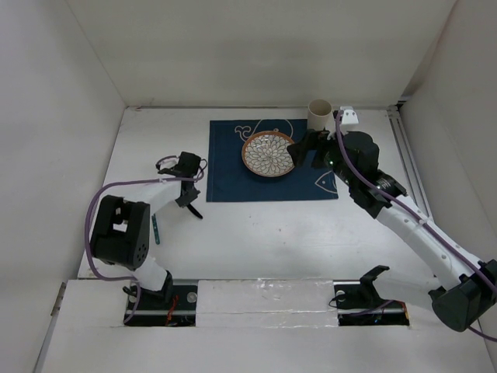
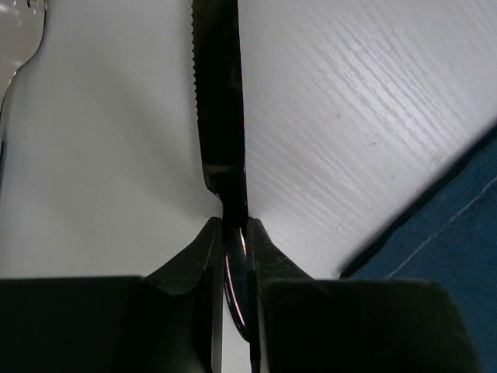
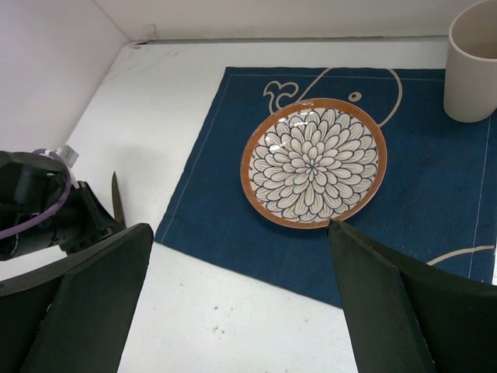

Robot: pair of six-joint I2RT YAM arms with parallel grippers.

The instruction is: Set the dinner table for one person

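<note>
Evidently bound for the placemat (image 1: 233,175), the knife (image 2: 220,101) sits clamped in the left gripper (image 2: 235,233) just left of it; the right gripper (image 3: 241,227) gapes empty above it.

Navy placemat (image 1: 233,175), orange-rimmed petal-patterned plate (image 1: 268,153), cream cup (image 1: 320,115), white table (image 1: 272,233)

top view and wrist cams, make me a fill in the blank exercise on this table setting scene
1. The left gripper is shut on a black serrated ____.
2. The patterned plate lies on the navy ____.
3. The right gripper hovers near the plate with its jaws ____.
4. Beyond the plate stands a cream ____.

Missing words: knife; placemat; open; cup.
</note>
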